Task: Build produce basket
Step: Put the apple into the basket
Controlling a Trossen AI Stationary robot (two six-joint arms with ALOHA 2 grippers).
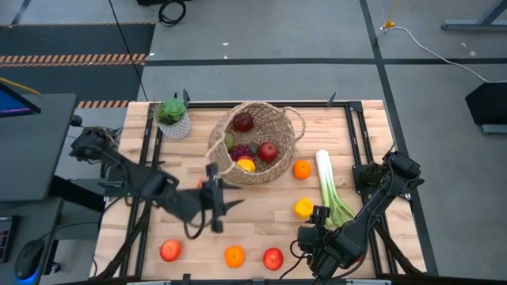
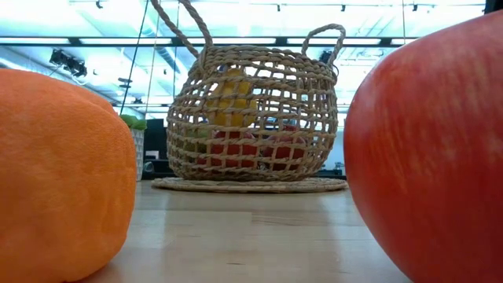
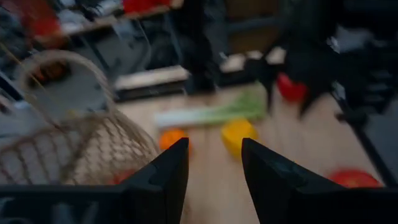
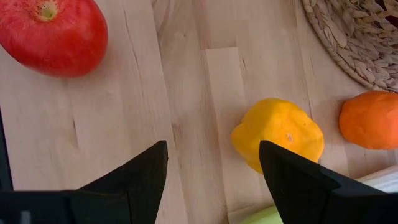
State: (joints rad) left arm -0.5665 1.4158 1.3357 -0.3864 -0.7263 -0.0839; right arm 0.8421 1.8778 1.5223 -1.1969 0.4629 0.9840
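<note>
Two dark robot arms work beside a round tan wicker basket [image 1: 255,142] at 12 o'clock on the wooden table [image 1: 261,218].
The left gripper [image 1: 215,207] hangs empty at the basket's 7 o'clock, fingers apart; the right gripper [image 4: 211,180], also parted, hovers beside a yellow bell pepper [image 4: 278,134] at the basket's 5 o'clock.

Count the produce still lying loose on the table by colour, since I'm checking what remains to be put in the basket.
Red: 4, two apples, one item behind the left gripper and one under the right arm.
Orange: 2, one near the front, one beside the basket.
Yellow: 1, the bell pepper.
Green-white: 1, the leek.
Total: 8.
</note>
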